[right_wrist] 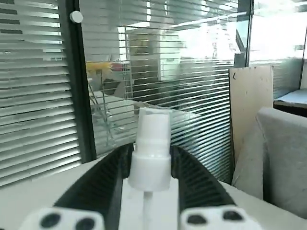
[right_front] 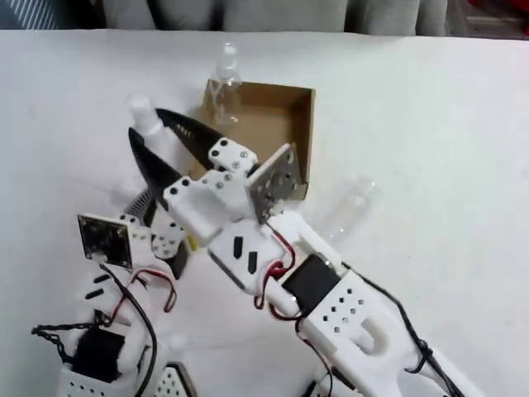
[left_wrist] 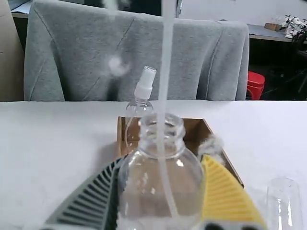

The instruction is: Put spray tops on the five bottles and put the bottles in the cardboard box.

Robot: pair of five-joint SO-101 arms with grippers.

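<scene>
Cardboard box (right_front: 289,116) is being occupied by one topped bottle (right_front: 225,83) (four outstanding); a second bottle (left_wrist: 153,187) is being clamped by the left jaws while a spray top (right_wrist: 149,160) is being held above it by the right jaws.

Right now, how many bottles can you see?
3. A capped bottle stands at the cardboard box's far corner; an open bottle sits in the left jaws; a third bottle lies on the table nearby. More may hide beneath the arms.
</scene>
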